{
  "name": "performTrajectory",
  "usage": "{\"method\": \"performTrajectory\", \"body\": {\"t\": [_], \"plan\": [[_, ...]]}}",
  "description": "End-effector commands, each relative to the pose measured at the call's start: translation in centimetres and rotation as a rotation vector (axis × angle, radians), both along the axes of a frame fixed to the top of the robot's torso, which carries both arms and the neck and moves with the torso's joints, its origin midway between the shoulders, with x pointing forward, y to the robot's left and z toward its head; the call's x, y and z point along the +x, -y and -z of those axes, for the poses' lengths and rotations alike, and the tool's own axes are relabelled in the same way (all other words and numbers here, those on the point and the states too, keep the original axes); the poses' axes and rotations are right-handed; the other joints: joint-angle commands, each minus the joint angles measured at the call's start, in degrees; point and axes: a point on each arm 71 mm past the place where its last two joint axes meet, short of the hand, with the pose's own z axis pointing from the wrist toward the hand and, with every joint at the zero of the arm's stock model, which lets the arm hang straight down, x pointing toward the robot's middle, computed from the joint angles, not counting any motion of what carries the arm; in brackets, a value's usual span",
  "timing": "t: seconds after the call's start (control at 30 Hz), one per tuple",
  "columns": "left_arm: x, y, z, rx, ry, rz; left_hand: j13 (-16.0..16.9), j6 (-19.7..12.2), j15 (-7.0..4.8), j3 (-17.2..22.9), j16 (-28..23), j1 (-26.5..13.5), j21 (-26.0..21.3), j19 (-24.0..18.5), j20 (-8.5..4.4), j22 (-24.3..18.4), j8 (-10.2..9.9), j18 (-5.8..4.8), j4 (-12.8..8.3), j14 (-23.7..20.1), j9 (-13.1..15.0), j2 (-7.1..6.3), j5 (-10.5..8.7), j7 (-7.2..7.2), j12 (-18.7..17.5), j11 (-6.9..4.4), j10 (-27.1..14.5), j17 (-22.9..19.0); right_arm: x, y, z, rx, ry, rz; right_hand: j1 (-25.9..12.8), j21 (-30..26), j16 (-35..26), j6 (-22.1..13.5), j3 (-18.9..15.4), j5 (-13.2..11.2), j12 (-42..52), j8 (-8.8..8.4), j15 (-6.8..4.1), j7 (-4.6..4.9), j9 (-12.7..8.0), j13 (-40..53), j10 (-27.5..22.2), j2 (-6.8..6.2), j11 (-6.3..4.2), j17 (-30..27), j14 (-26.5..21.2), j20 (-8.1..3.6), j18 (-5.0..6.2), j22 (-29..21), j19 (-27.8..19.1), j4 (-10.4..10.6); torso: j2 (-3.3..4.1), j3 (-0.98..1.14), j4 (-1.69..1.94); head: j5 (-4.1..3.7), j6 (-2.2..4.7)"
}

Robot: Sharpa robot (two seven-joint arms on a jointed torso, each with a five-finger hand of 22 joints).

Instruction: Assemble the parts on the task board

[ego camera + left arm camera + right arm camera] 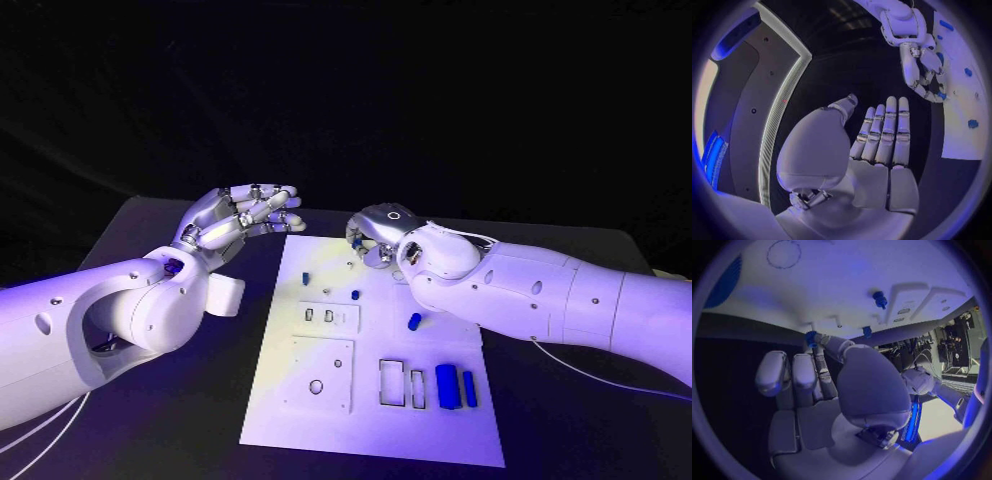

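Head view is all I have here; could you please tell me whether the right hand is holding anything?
Observer: Yes. The right wrist view shows the right hand pinching a small blue part between thumb and fingertip.
Operator: Thank you. Is there anything in the left hand's palm?
Observer: No. The left wrist view shows the left hand with its palm bare and its fingers straight, holding nothing.

head: high, looks down on the whole board (372, 400) and table (577, 420) | left wrist: close behind left hand (879, 145), faces right hand (920, 65) | right wrist: close behind right hand (826, 385) | shared: board far edge
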Motion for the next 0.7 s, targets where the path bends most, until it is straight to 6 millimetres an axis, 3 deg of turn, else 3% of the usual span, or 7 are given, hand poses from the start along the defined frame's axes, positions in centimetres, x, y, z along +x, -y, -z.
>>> {"method": "performTrajectory", "body": {"t": [0.03, 0.7], "plan": [[0.00, 0.13, -0.14, -0.009, 0.004, 0.016, 0.1, -0.4, 0.03, -0.1, 0.1, -0.2, -0.4, -0.2, 0.02, 0.0, -0.4, 0.69, 0.4, -0.3, 0.1, 0.49, 0.19, 3.01, -0.3, -0.01, -0.3, 0.0, -0.18, 0.01, 0.61, -0.029, -0.029, -0.001, 0.2, 0.3, 0.2, -0.2, 0.4, 0.1, 0.4, 0.05, -0.02, 0.23, 0.0, 0.1, 0.3, -0.03, -0.04, 0.0, 0.2, 0.12, -0.82, 0.0, 0.3, 0.1, -0.02, 0.02, -0.02, 0.06, -0.07], [0.14, -0.04, -0.05, -0.006, -0.001, 0.012, 0.1, -0.4, 0.03, -0.1, 0.1, -0.2, -0.4, -0.2, 0.02, 0.0, -0.4, 0.69, 0.4, -0.3, 0.1, 0.49, 0.19, 3.01, -0.3, -0.01, -0.3, 0.0, -0.28, 0.23, 0.63, -0.022, -0.023, 0.002, 0.1, 0.3, 0.2, -0.3, 0.4, 0.1, 0.4, 0.04, 0.00, 0.23, 0.1, 0.0, 0.3, -0.05, -0.05, 0.0, 0.2, 0.15, -0.82, 0.1, 0.3, 0.2, 0.05, 0.03, -0.02, 0.13, -0.14]]}}
